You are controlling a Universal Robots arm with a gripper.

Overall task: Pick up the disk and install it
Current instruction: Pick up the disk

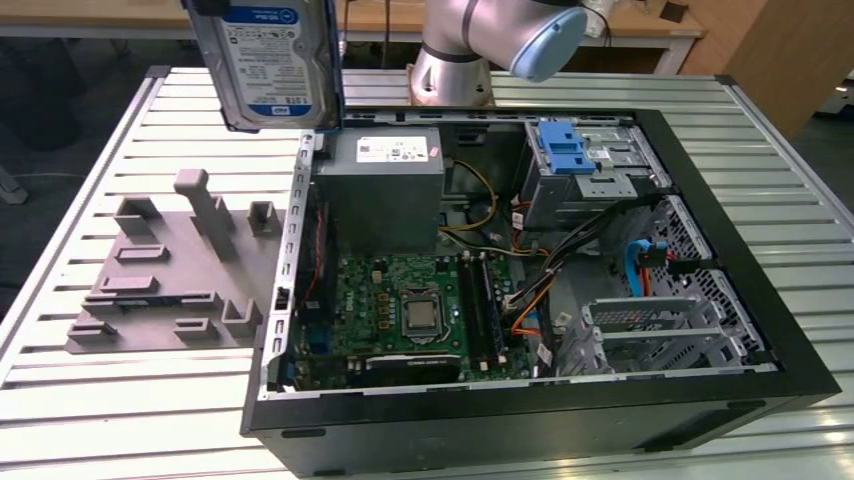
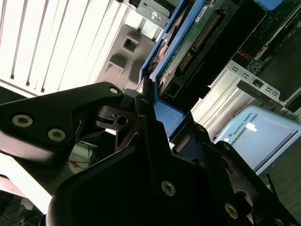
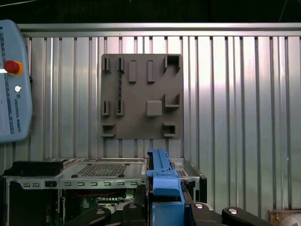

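The disk (image 1: 274, 60) hangs upright high above the table at the exterior view's upper left, just beyond the open computer case's left wall, with its white-and-blue label facing the camera. In the second wrist view my black gripper (image 2: 160, 113) is shut on the disk's blue rail frame (image 2: 164, 52), and the drive's green circuit board (image 2: 197, 33) shows past the fingers. The first wrist view looks straight down: the disk's blue frame edge (image 3: 162, 186) sticks out between the gripper's fingers (image 3: 101, 216).
The open computer case (image 1: 747, 200) lies on a slatted metal table. Inside are a drive bay with a blue latch (image 1: 574, 155), a grey power supply box (image 1: 387, 190), a motherboard (image 1: 414, 310) and a metal cage (image 1: 654, 330). A grey fixture plate (image 1: 160, 280) lies left of the case.
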